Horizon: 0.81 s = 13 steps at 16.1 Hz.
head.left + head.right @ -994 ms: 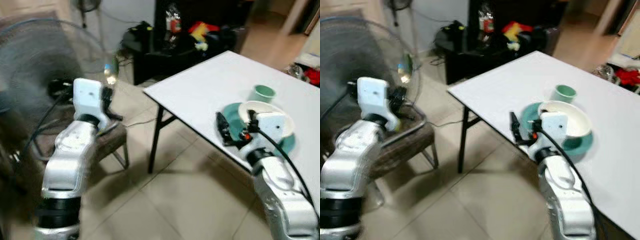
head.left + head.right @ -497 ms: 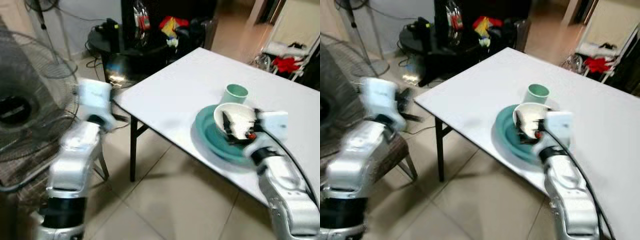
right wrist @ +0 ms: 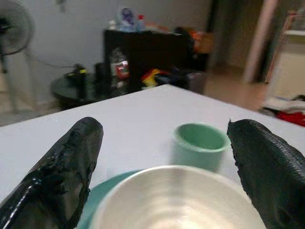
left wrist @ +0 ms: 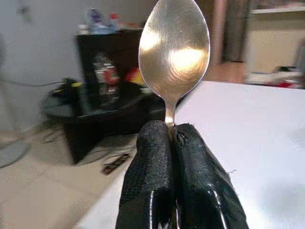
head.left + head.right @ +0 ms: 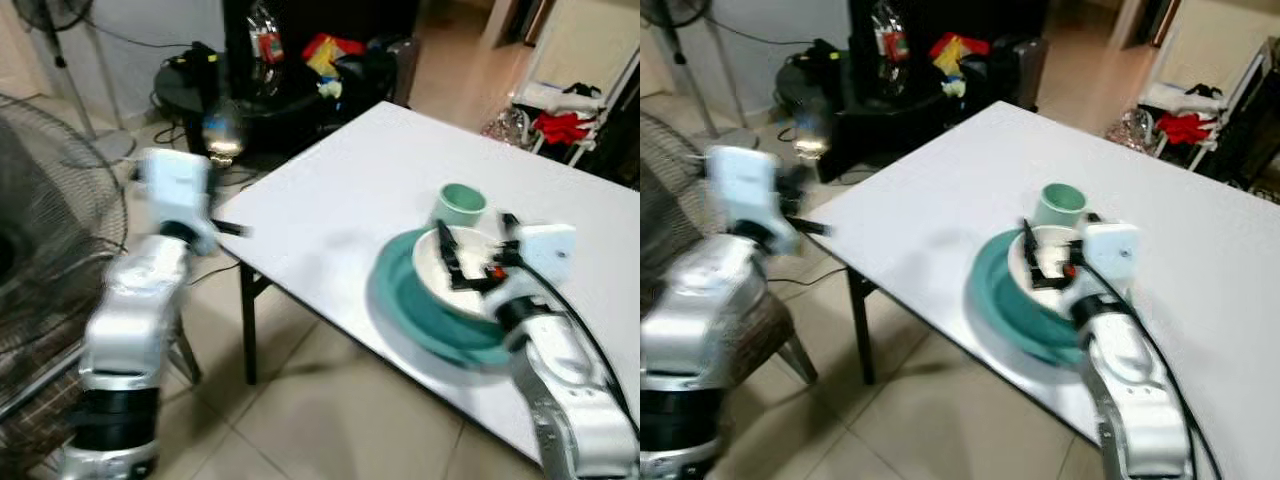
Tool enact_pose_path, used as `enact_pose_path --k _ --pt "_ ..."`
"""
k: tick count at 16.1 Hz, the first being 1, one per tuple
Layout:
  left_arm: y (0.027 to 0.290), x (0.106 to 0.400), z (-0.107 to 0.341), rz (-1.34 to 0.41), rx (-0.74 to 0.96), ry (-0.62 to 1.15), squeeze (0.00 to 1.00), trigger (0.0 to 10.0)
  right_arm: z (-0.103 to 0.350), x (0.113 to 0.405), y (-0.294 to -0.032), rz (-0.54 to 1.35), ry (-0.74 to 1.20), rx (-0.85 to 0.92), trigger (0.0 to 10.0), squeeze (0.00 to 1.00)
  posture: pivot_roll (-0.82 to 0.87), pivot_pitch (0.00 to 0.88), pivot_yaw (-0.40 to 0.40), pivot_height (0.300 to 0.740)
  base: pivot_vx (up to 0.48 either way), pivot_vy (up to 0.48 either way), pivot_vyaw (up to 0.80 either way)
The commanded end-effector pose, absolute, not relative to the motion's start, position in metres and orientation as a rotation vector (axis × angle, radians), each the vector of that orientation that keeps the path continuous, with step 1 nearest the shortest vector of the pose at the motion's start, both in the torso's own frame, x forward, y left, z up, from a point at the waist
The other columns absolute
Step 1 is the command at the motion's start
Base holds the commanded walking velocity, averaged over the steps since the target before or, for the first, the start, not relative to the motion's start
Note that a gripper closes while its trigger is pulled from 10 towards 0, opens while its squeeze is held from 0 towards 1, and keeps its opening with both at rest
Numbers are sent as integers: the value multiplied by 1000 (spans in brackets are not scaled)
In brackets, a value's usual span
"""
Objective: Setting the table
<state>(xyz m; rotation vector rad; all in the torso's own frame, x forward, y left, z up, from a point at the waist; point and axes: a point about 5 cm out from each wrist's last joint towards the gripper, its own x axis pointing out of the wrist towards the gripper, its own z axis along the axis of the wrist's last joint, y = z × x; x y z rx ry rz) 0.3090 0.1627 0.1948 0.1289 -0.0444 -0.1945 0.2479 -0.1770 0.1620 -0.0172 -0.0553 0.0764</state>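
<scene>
Table (image 5: 340, 190): we see a white top running from the centre to the right edge of the eye views.
Plate (image 5: 400, 300): teal, at lower right of the left eye view, near the table's front edge.
Bowl (image 5: 440, 280): white, sitting in the plate.
Cup (image 5: 461, 205): pale green, upright, just behind the bowl.
Right gripper (image 3: 162, 162): we have it spread wide, well above the bowl, not closed on it.
Left gripper (image 4: 169, 136): at the left of the eye views, off the table's corner, pinched tight on the spoon's stem.
Spoon (image 4: 174, 47): metal, bowl end standing straight out beyond the fingertips.
Fan (image 5: 45, 300): wire cage at the far left.
Cabinet (image 5: 300, 50): dark, cluttered, at top centre behind the table.
</scene>
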Motion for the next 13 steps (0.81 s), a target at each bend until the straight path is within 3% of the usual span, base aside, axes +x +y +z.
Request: enact_pose_path --k 1,13 --pt "172 309 202 -169 139 -66 0 10000 167 249 -173 87 -79 -18 10000 0 45 0 -41 740 345 0 0" --pt "157 319 199 -230 127 -62 0 10000 167 237 -181 1 -80 -5 10000 0 -11 0 15 740 347 0 0"
